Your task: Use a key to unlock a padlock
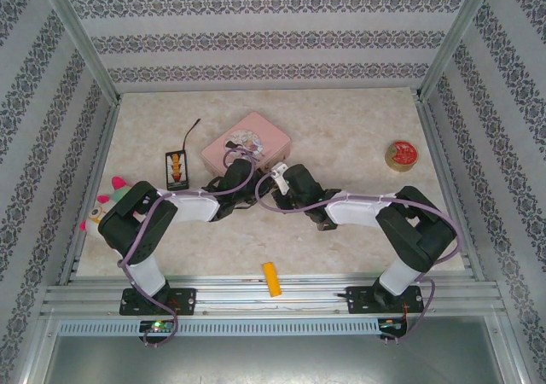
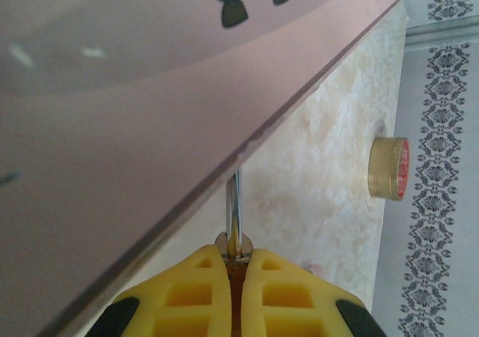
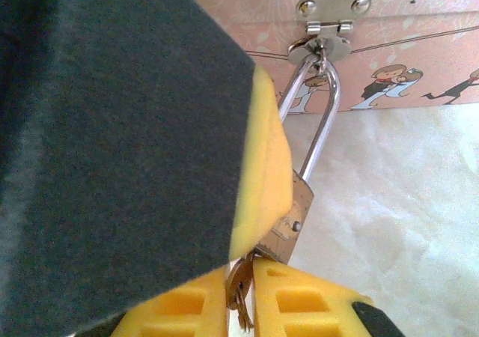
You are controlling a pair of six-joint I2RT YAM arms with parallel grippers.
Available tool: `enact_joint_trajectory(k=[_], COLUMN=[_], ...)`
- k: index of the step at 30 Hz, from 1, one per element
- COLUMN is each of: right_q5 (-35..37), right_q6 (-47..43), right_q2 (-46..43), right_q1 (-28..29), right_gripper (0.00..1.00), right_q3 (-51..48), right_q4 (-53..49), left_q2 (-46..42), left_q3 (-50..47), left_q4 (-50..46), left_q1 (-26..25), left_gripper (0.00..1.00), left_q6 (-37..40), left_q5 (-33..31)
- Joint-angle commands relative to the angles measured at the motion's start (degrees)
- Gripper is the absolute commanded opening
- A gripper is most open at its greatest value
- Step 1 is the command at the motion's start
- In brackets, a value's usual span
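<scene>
Fingers (image 2: 191, 292) of the left gripper (image 2: 236, 256) are pressing together on the tiny brass-gold padlock (image 3: 292, 213), whose silvery shackle is hanging from the hasp of the pink rectangular tin (image 1: 247, 139). Right gripper (image 3: 241, 271) is closing on a small brass key (image 3: 241, 303) just beneath it. Open pale bench (image 1: 341, 128) is stretching rightwards.

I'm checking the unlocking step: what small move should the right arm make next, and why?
Probably turn the key with the right tool. That tool is closing on it at the underside of the brass padlock, the left tool clamps the padlock body, and the shackle is threaded through the hasp of the pink tin.
</scene>
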Motion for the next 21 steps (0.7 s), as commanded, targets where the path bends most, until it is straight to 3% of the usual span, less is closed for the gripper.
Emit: enact_joint_trajectory(k=[1,21], right_q5=[0.0,-5.9], right_q6=[2.0,9.4], right_q2=[-1.5,-2.4], right_q1=[0.4,-1.3], right_gripper=[0.13,0.08], right_q3=[-0.6,-2.4], right_q4=[2.6,3.7], left_q2=[-2.7,0.2], left_q3=[-0.9,-4.2], left_q4=[-2.4,7.1], left_q1=[-2.0,-1.9], left_gripper=[0.00,0.00], left_q6=[1.5,-1.4], left_q5=[10.1,10.4])
